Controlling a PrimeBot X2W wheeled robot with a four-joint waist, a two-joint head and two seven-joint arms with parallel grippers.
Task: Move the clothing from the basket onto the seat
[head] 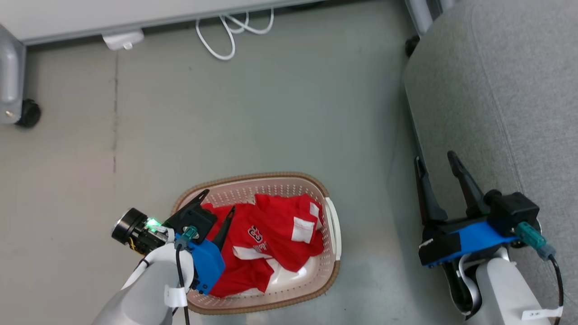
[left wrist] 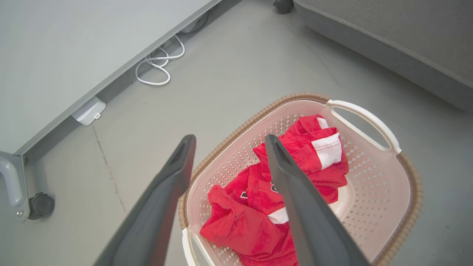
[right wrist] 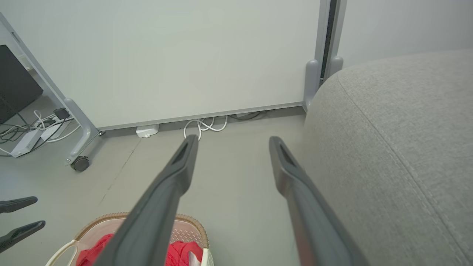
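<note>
The seat (head: 496, 90) is the biggest thing you have: a grey upholstered mass with a seam line, well to the right of the basket (head: 271, 186), with bare floor (head: 271, 113) between them. Beyond the basket a pale panel (right wrist: 184, 55) on castor feet runs along the floor. The basket stands on the floor, cream and perforated with a brown woven rim. The clothing (head: 271, 243) lies crumpled inside it, red with white bands, covering most of its bottom.

Your left arm comes up at the basket's near-left corner with its wrist rolled, so the left tool (head: 219, 200) leans in over the rim. One finger is above the rim and the other above the red cloth. It is spread wide and grasps nothing; you cannot tell whether a fingertip touches the cloth. Your right arm stands well to the right of the basket, beside the seat's edge. The right tool (head: 434, 156) points away from you, released and empty.

The head view gives you the number printed on the clothing. The left wrist view gives you the basket's looped white handle (left wrist: 364, 120) on the seat side. The right wrist view gives you a tangle of cables (right wrist: 48, 127) beyond the basket to its left, and a coiled white cable (right wrist: 207, 126) straight beyond it
</note>
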